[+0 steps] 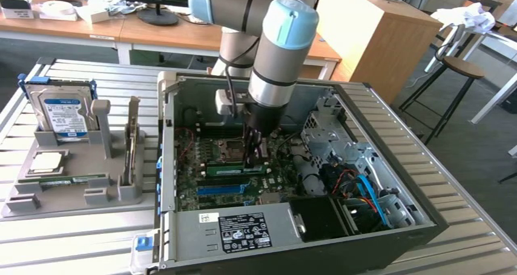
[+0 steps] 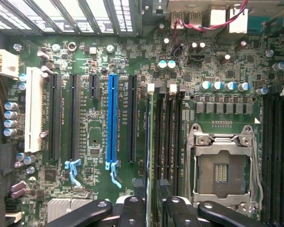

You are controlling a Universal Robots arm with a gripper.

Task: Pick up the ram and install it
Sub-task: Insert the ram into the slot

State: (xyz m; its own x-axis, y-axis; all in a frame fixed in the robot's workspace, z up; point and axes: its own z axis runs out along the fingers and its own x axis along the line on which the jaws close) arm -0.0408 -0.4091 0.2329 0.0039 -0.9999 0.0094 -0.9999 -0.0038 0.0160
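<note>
Case (image 1: pixel 401 151) lies on its side on the table (image 1: pixel 81 245), board facing up, so the arm (image 1: pixel 275 75) can come straight down into it. That suits a part that has to be pressed squarely into a slot. The ram (image 1: pixel 232 168) sits just beside the CPU socket (image 2: pixel 221 170), between the socket and the blue slot (image 2: pixel 112 118). It looks to be in the slot of its bank farthest from the socket. It stands on edge, contacts down and top edge up toward the wrist. Its long axis runs along the slot, parallel to the blue slot and to the socket's near side. In the exterior view that axis runs across the frame, left to right, and looks level, with neither end riding high. The jaws are directly over the stick, spread a little, one on each flat face, and a dark sliver shows on either side. They straddle the stick rather than pinch it. Facing the broad sides makes sense, since the thin edge offers nothing to hold. White clip (image 2: pixel 150 87) is at the slot end beyond the socket's corner; cannot tell whether it has snapped in. My judgement is that the ram is in its slot, how deep uncertain.
</note>
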